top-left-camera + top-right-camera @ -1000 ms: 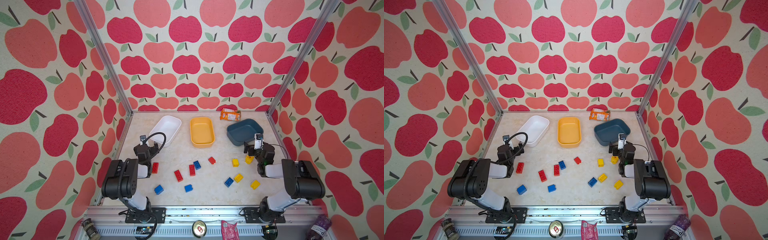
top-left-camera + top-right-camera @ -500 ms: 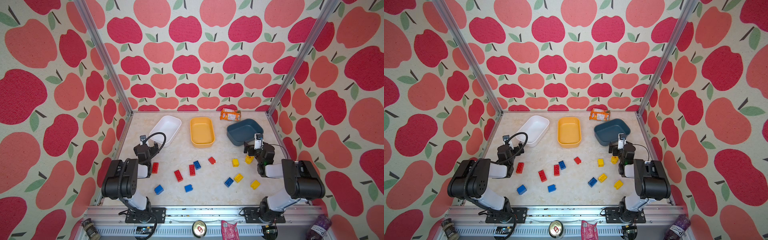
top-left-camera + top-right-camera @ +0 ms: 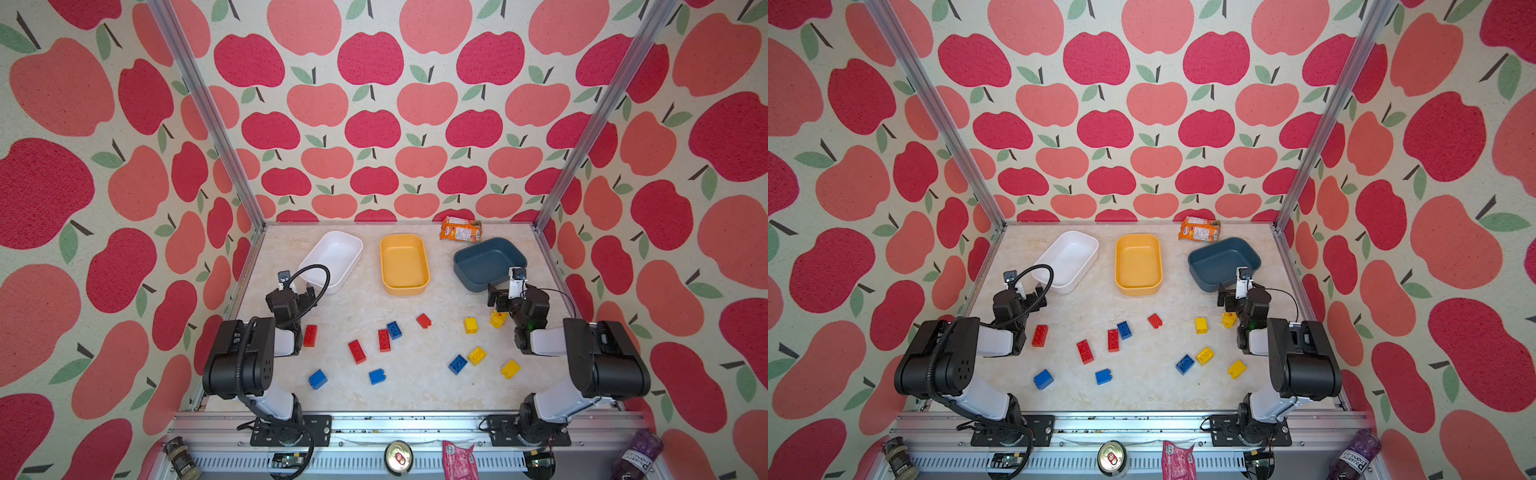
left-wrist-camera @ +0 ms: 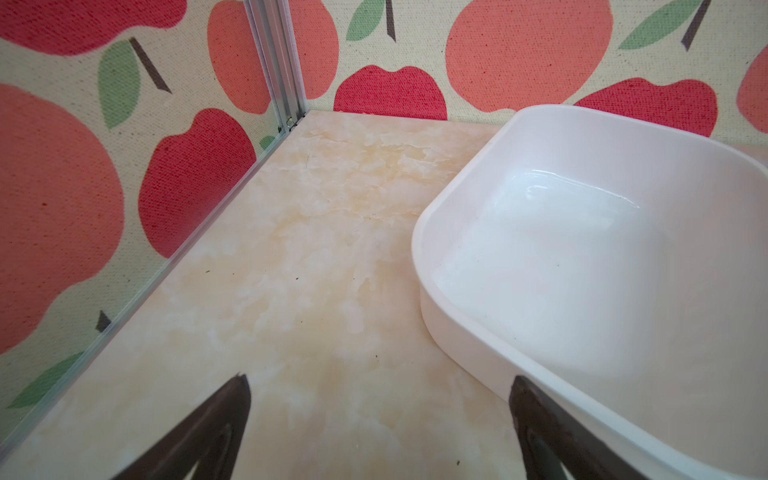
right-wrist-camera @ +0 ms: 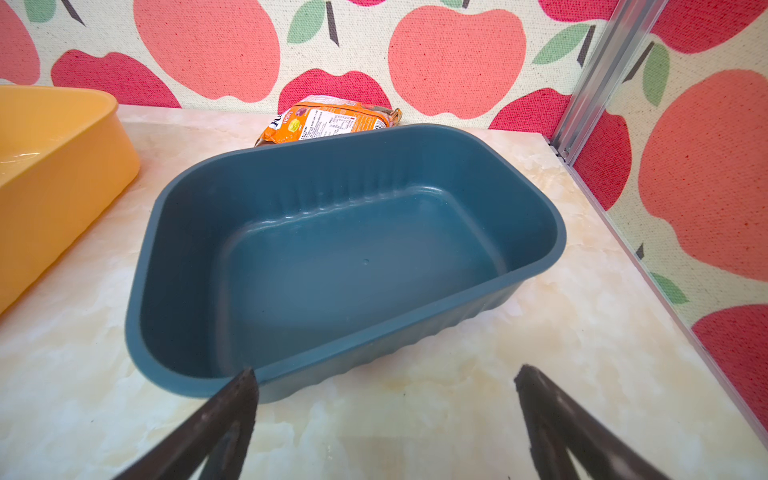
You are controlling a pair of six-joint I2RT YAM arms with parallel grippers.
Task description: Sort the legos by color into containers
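Observation:
Red, blue and yellow legos lie scattered on the marble table in both top views, among them a red one (image 3: 310, 335), a blue one (image 3: 318, 379) and a yellow one (image 3: 470, 324). Behind them stand three empty containers: white (image 3: 334, 253), yellow (image 3: 404, 262) and blue-grey (image 3: 484, 259). My left gripper (image 3: 300, 291) hovers low at the white container's near corner (image 4: 582, 257), open and empty (image 4: 379, 380). Just in front of the blue-grey container (image 5: 353, 249) my right gripper (image 3: 500, 296) is open and empty (image 5: 385, 370), with a rounded yellow lego (image 3: 498, 319) beside its wrist.
An orange snack packet (image 3: 461, 228) lies at the back wall behind the blue-grey container. Apple-patterned walls and metal posts (image 3: 540, 220) close in the table on three sides. A can (image 3: 398, 457) and a pink wrapper (image 3: 457, 459) sit on the front rail.

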